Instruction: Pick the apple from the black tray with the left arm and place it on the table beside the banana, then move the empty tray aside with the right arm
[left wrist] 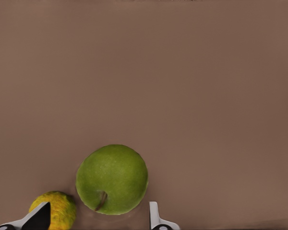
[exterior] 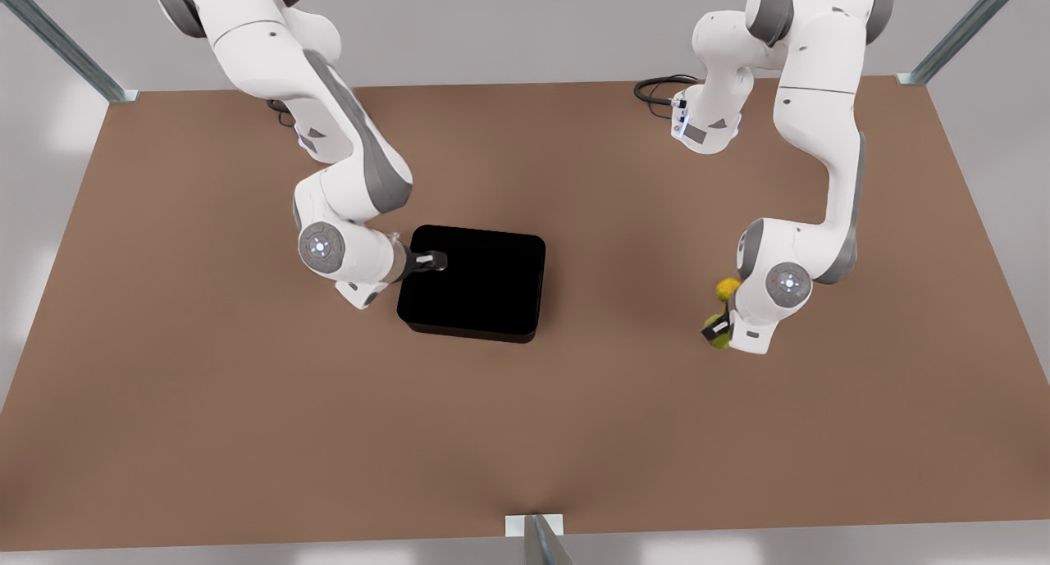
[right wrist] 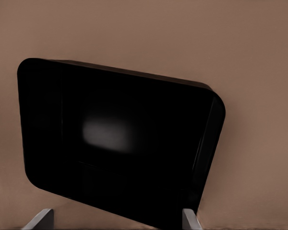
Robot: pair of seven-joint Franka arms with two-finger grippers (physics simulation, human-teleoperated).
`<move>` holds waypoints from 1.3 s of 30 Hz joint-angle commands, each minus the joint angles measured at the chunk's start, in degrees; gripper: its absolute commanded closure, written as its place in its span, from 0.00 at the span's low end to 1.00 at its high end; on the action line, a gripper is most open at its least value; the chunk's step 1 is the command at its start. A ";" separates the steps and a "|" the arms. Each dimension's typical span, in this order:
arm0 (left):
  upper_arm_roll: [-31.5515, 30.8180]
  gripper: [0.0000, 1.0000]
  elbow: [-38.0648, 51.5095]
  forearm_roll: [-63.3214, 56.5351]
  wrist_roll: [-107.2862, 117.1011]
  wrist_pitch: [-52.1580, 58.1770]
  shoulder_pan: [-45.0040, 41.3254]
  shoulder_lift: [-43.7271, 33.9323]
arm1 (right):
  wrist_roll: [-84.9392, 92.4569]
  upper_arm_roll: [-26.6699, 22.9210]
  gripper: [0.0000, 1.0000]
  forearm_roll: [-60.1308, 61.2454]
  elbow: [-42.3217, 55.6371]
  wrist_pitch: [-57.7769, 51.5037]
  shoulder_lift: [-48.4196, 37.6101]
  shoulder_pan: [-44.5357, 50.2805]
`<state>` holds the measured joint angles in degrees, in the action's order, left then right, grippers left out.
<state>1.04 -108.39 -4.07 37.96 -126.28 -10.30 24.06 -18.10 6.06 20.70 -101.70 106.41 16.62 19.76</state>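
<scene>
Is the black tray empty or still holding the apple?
Empty: the black tray shows a bare floor, and the apple sits on the table.

We see the front view looking steeply down from high above the plain brown tabletop, taking in both arms. Left wrist view faces down close over the smooth yellow-green apple; right wrist view looks close onto the matte black rectangular tray, shared with the front view.

No readable text

No words, brands, numbers or signs can be read anywhere; the arm joints carry small round indicator lights without lettering.
</scene>
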 commanded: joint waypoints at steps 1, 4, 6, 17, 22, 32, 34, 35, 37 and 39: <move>0.01 0.00 0.02 -0.06 -36.82 -3.19 0.01 0.02 | -33.23 0.09 0.00 5.40 -1.22 1.96 0.43 -0.08; 0.36 0.00 22.30 4.42 -36.46 23.39 0.80 -1.12 | -28.04 -2.45 0.00 4.87 -4.39 -2.08 0.60 -0.08; -0.07 0.00 30.26 3.81 -39.63 34.61 0.81 -5.07 | -26.37 -3.86 0.01 4.52 -4.39 -4.10 2.36 -0.16; -0.16 0.00 9.78 3.72 -37.08 17.73 0.81 -17.73 | -18.20 -6.41 0.05 3.20 -4.12 -1.12 9.57 -0.08; -0.16 0.00 9.87 3.72 -36.99 17.73 0.81 -17.64 | -13.19 -7.73 0.07 1.62 -4.12 1.96 11.94 -0.08; -0.16 0.00 10.04 3.63 -36.99 17.21 0.81 -16.94 | -1.32 -7.20 0.17 1.71 -3.68 2.13 14.31 0.63; -0.16 0.00 10.13 3.54 -37.08 17.20 0.81 -16.94 | -1.32 -7.20 0.28 1.71 -3.68 2.13 14.31 0.63; -0.16 0.00 10.13 2.75 -37.08 17.20 0.81 -16.94 | -1.32 -7.20 0.33 1.71 -3.60 2.13 14.31 0.63; -0.16 0.00 11.01 2.49 -37.08 17.38 0.81 -16.50 | -1.32 -7.20 0.45 1.71 -3.51 2.13 14.31 0.63; -0.16 0.00 11.10 2.49 -37.08 17.47 0.81 -16.50 | -0.88 -7.20 0.59 1.71 -3.51 2.13 14.31 0.63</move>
<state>0.88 -97.40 -1.24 5.02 -108.91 -9.49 7.59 -25.61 -1.15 22.38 -105.24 108.35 30.99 20.37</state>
